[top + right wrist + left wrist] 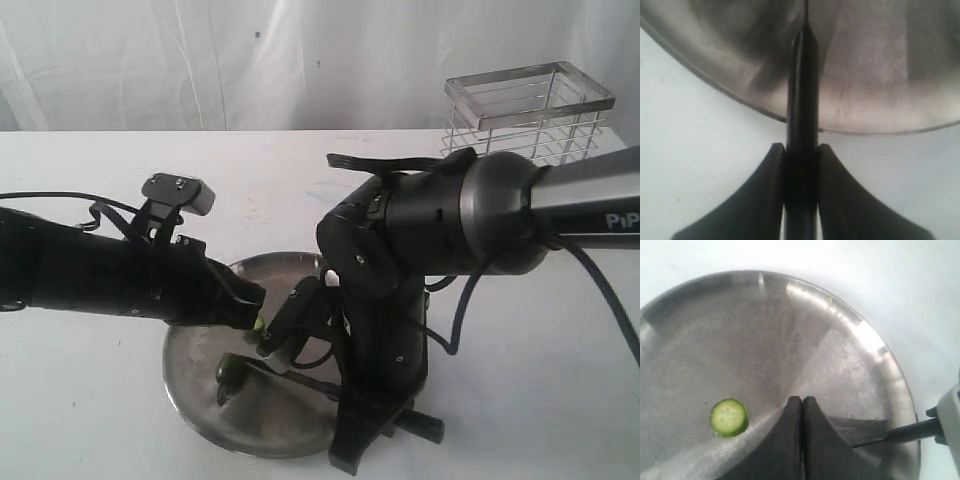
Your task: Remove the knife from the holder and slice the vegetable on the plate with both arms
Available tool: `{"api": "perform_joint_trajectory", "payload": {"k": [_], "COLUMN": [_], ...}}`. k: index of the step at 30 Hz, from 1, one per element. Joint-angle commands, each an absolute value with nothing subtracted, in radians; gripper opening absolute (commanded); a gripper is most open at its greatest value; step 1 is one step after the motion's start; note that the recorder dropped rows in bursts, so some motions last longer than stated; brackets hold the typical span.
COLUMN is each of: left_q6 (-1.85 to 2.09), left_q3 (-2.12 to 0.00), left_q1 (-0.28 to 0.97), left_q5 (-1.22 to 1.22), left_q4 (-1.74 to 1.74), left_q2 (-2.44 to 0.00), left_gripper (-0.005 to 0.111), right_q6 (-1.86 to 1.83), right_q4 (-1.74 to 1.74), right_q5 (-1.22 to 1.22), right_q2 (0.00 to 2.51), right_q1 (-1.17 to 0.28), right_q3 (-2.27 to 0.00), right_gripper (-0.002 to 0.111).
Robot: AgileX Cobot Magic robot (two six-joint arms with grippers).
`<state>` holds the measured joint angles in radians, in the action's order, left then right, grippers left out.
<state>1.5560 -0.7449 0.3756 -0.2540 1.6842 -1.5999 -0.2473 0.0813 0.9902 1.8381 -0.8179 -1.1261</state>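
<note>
**Knife clamped across the plate rim, left fingers closed**

The vegetable point(232, 372) is seen as a dark green piece lying on the plate point(880, 355), near the plate's middle. 1 cut slice point(729, 417), round with a pale green face, is laid flat on the plate's floor, apart from the fingers above it. The knife point(802, 100) is held across the plate's rim, with its black handle outside the plate and its blade reaching in over the steel. The handle is clamped between the 2 fingers of the right gripper point(801, 152), which is placed just outside the plate's rim. The left gripper point(802, 401) is held over the plate, its 2 fingers pressed together with nothing seen between them. The holder point(545, 110) is stood well apart from the plate, behind it on the white table point(90, 420).
</note>
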Motion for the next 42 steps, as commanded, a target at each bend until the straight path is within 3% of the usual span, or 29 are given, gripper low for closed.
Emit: {"api": "perform_joint_trajectory", "payload": {"k": [1,10,16,42], "left_q6": [1.518,1.488,1.476,1.434], "left_q3": [-0.746,-0.744,-0.744,-0.697], "left_q1": [0.380,0.380,0.380,0.380], "left_q5": [-0.245,-0.243,-0.169,-0.150], "left_q4": [1.654,1.641,1.628,1.614], "left_q2": [-1.560,-1.558,-1.491,-1.478], "left_gripper": [0.000,0.000,0.012,0.012], "right_q6": [-0.253,-0.195,-0.195,-0.222], "right_q4": [0.082,0.097,0.103,0.044], "right_q5": [0.994,0.941,0.912,0.919], "right_q2": [1.830,1.817,1.772,1.798], "right_q1": [-0.816,-0.816,-0.816,-0.881], "right_q3": [-1.129,-1.132,-1.142,-1.144], "right_gripper": [0.000,0.000,0.000,0.000]}}
